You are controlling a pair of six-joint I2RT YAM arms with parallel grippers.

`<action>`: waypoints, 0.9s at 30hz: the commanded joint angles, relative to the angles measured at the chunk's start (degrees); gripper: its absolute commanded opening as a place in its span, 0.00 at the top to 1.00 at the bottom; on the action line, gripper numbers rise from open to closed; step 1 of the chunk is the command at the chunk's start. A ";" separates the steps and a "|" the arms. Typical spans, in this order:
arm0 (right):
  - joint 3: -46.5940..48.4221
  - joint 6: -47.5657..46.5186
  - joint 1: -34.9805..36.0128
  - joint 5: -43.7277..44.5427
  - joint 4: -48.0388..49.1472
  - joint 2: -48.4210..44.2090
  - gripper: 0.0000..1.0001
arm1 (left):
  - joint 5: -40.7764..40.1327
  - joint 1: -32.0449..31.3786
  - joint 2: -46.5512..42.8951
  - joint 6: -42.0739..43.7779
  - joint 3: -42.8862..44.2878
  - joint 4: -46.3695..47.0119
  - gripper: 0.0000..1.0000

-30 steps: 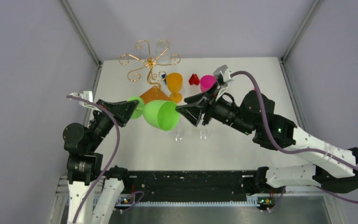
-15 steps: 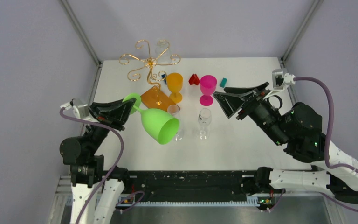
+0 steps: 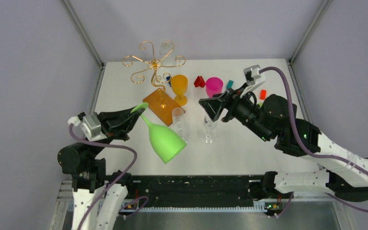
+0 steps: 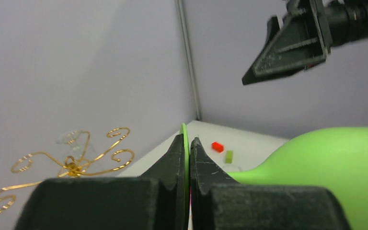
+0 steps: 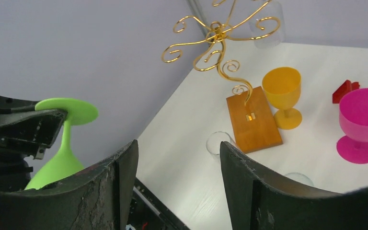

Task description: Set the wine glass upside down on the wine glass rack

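The left fingers [image 4: 170,165] are clenching the green wine glass [image 3: 165,141] by its foot, the right fingers [image 5: 117,184] gaping empty; I'd be sliding its stem into a rack [image 3: 154,62] scroll ahead, bowl plumb.

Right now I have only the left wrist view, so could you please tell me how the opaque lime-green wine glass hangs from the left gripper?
Observer: The left gripper pinches the round foot. The lime-green wine glass slants away from it, bowl end pointing toward the near edge of the white table.
Operator: Thank you. Does anything stand close to its bowl?
Observer: No, a clear stemmed glass stands upright on the table well below the bowl, next to the flat orange-brown wooden base of the thin gold wire rack.
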 commanded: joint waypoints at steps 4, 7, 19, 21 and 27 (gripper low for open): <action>7.90 5.80 -0.02 -9.35 -3.97 4.85 0.37 | 15.72 -0.06 -2.89 37.55 5.23 -12.12 1.00; 8.01 8.92 -0.02 -12.20 -3.94 5.88 0.37 | 19.85 -0.31 -4.04 56.88 6.23 -21.78 1.00; 0.26 27.74 -2.19 -27.31 9.21 8.83 0.38 | 27.14 -0.36 -4.94 84.02 7.62 -30.21 1.00; -1.78 32.10 -2.45 -30.58 14.16 9.73 0.39 | 26.90 -0.32 -4.71 86.40 8.78 -33.11 1.00; 0.04 37.36 -3.13 -38.24 19.10 16.87 0.41 | 29.37 -0.32 -4.87 87.83 9.91 -33.82 1.00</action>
